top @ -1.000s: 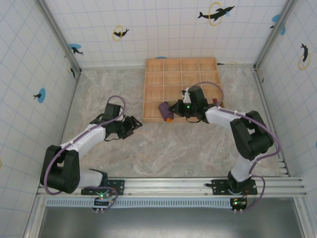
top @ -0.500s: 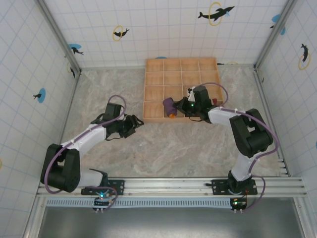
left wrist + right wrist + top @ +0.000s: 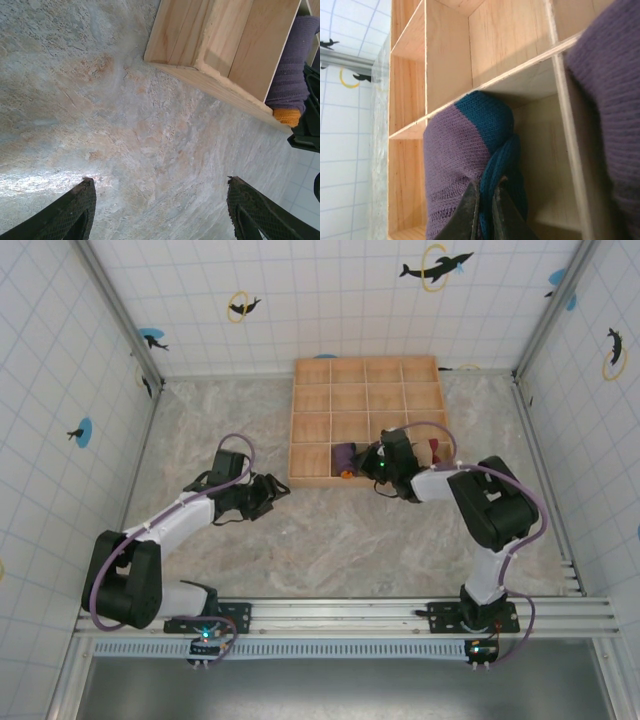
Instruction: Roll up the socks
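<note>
1. the right gripper (image 3: 487,186) was clenched on the teal toe of the purple sock (image 3: 452,150), its fingers (image 3: 469,210) pinched tight with knit between them.
2. from above, the sock lay bundled in the wooden tray (image 3: 366,386), in the near row, second cell from the left, with its orange cuff toward the front wall.
3. more purple knit showed at the right edge of the right wrist view; whether it was the same sock could not be told.
4. the left gripper (image 3: 160,181) was released, its jaws spread wide and empty over the table (image 3: 75,100), near the tray's front left corner.
</note>
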`<action>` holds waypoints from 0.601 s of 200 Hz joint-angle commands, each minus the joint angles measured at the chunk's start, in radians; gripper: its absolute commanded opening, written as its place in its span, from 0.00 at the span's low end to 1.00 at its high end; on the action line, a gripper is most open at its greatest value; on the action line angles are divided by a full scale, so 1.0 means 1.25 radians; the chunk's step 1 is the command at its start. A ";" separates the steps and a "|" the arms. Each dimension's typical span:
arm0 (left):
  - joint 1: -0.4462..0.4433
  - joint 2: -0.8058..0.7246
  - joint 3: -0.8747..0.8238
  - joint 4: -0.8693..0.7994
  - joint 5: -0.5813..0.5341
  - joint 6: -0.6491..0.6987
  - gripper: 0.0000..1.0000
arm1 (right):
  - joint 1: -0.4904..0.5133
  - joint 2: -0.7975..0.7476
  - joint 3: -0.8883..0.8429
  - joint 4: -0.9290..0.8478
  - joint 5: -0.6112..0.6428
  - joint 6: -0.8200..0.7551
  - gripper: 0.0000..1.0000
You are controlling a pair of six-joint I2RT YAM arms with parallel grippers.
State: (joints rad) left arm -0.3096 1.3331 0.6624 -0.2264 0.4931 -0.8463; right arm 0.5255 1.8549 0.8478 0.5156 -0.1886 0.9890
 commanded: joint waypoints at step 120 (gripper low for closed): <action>-0.006 -0.007 -0.004 -0.009 -0.005 0.010 0.70 | 0.088 0.067 0.052 -0.146 0.189 -0.128 0.28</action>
State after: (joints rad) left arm -0.3096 1.3228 0.6613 -0.2272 0.4862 -0.8455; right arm 0.6334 1.9141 0.9421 0.4744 0.0513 0.8806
